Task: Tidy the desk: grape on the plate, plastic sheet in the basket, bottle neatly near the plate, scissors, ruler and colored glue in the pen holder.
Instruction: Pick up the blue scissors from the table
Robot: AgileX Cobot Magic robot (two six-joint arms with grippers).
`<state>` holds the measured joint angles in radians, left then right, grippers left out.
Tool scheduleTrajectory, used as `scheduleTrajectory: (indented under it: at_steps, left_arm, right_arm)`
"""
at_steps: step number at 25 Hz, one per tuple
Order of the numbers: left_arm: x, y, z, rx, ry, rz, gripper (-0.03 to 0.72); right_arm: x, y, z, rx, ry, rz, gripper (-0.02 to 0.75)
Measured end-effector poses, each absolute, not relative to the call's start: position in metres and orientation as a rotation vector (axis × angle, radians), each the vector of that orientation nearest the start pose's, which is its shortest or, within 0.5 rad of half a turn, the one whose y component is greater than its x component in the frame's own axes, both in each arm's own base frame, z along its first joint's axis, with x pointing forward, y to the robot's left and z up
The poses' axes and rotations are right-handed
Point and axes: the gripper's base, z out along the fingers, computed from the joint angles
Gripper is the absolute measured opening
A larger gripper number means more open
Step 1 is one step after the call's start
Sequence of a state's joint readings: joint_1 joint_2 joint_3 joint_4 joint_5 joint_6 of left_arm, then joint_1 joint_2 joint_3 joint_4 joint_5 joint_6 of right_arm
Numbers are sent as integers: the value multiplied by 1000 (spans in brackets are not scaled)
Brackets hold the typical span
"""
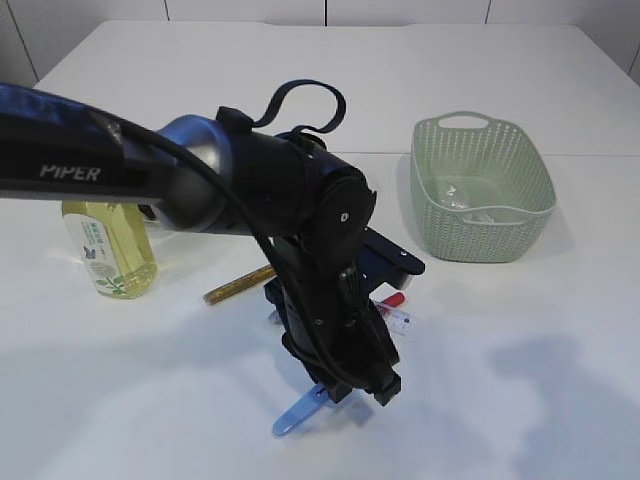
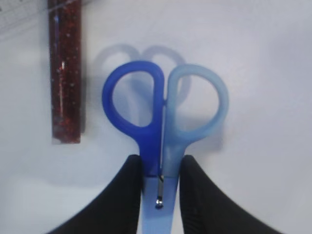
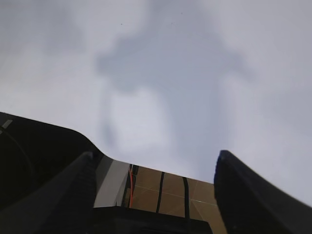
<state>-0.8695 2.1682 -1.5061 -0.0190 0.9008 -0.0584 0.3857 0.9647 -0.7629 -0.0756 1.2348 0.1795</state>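
My left gripper (image 2: 160,165) is shut on the scissors (image 2: 163,112) just below their two handles, one dark blue and one light blue. In the exterior view the blue blade end sticks out under the left gripper (image 1: 335,393) near the table's front. A red glitter glue stick (image 2: 66,73) lies left of the scissors, beside the ruler (image 2: 14,14). A gold glue stick (image 1: 240,283) lies near the yellow bottle (image 1: 110,250). The plastic sheet (image 1: 470,200) sits in the green basket (image 1: 520,215). My right gripper (image 3: 156,156) is open and empty. Grape, plate and pen holder are out of view.
The left arm (image 1: 200,180) crosses the middle of the exterior view and hides the table behind it. The red glue and ruler (image 1: 395,308) show just right of its wrist. The right wrist view shows bare white table and the floor beyond its edge.
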Motion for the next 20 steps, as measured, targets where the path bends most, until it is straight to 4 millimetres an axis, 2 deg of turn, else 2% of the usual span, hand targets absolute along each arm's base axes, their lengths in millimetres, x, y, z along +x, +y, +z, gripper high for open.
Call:
scheduleTrajectory:
  at_steps: [5, 10, 15, 20]
  left_arm:
    - [271, -323, 137, 1172, 2805, -103, 174]
    - [274, -319, 157, 1121, 2773, -115, 174]
    - [288, -307, 177, 1021, 2728, -156, 174]
    - [304, -296, 185, 938, 2694, -179, 174]
  right_arm:
    - [134, 48, 282, -324, 2890, -13, 583]
    - [134, 48, 282, -324, 2890, -13, 583]
    - [134, 48, 282, -324, 2890, -13, 583]
    - [134, 48, 282, -324, 2890, -13, 583]
